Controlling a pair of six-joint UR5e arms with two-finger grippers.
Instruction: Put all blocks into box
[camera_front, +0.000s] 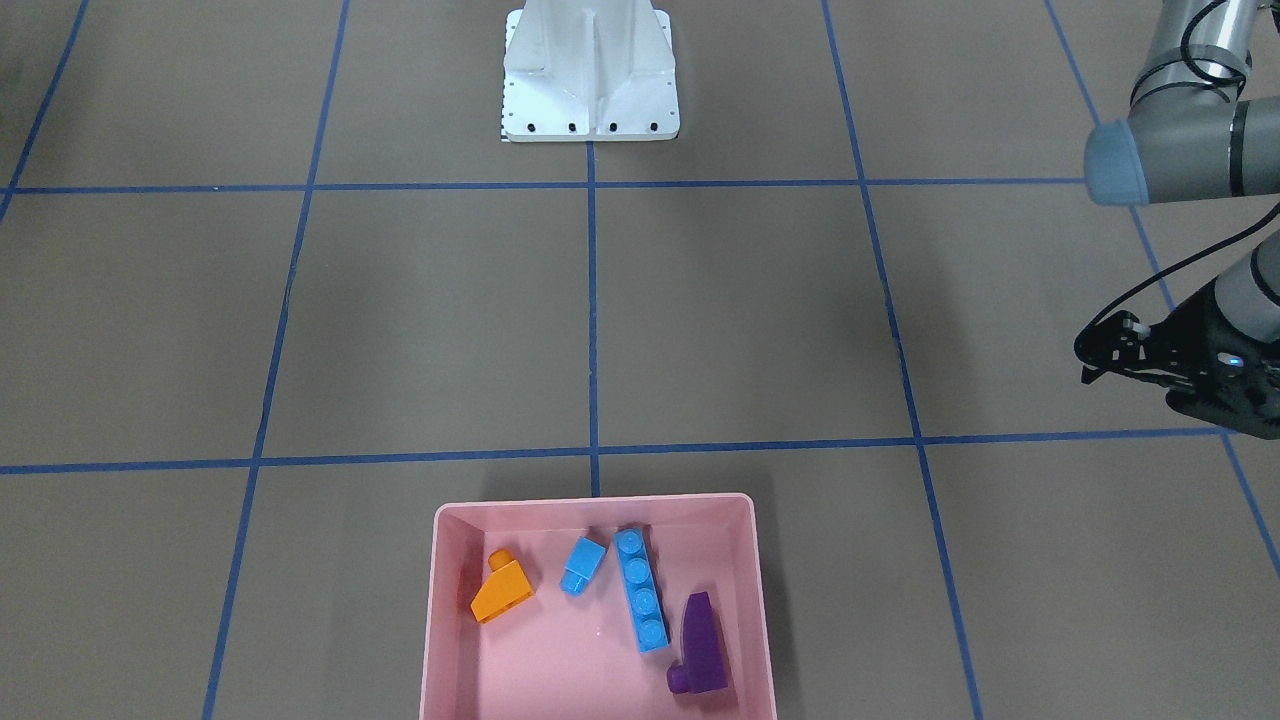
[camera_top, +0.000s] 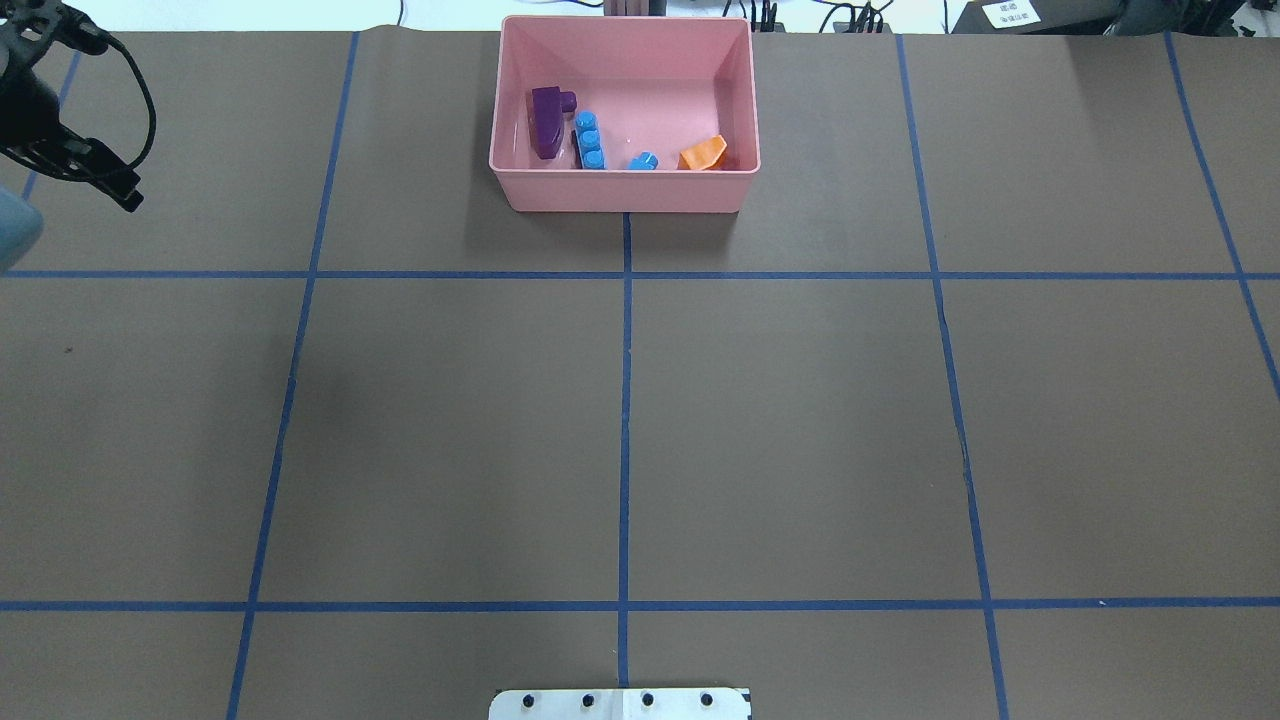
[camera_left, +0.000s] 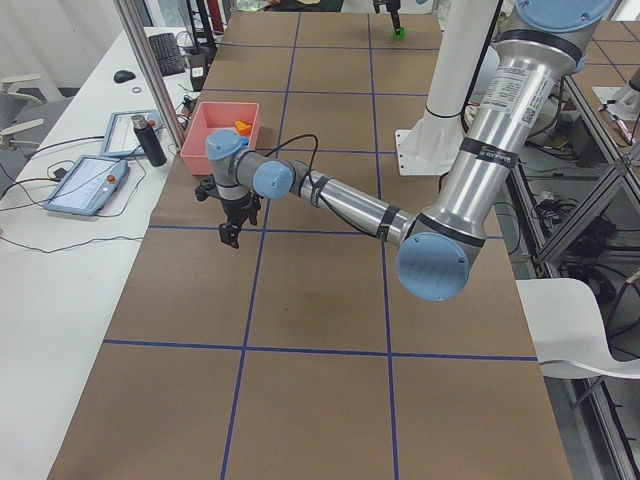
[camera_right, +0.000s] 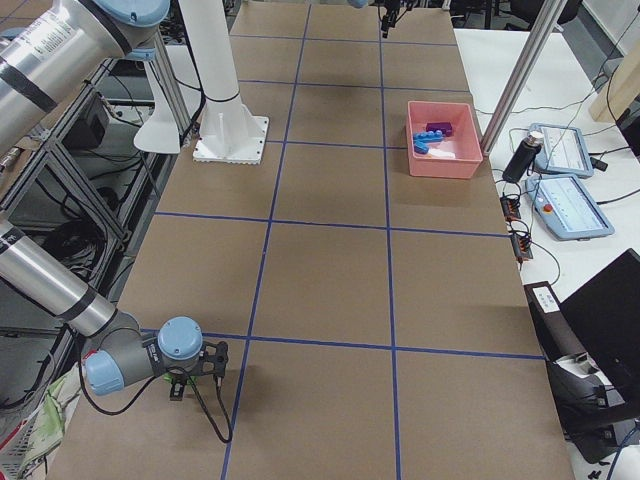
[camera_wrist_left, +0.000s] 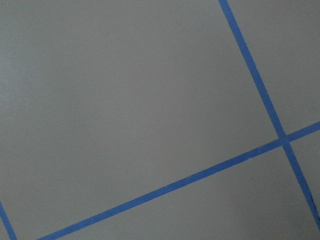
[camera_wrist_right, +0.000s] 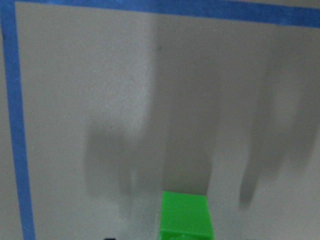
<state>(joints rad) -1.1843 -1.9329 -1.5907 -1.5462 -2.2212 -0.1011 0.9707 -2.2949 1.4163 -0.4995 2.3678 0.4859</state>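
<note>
Four blocks are pictured lying inside the pink box (camera_front: 446, 600) at the far middle of the desk (camera_top: 800, 420): the orange sloped block (camera_front: 503, 590), the small light-blue block (camera_front: 582, 566), the long light-blue block (camera_front: 640, 590) and the purple sloped block (camera_front: 700, 640). The long light-blue block is just beside the purple one. The green block (camera_left: 400, 34) is seen at the desk's right end, well apart from the box and close by the right tool (camera_right: 178, 390). That tool is open, not yet gripping anything; whether it is starting to close cannot be told. The left tool (camera_top: 125, 195) is held above the desk, left of the box, and its jaws are open and empty.
</note>
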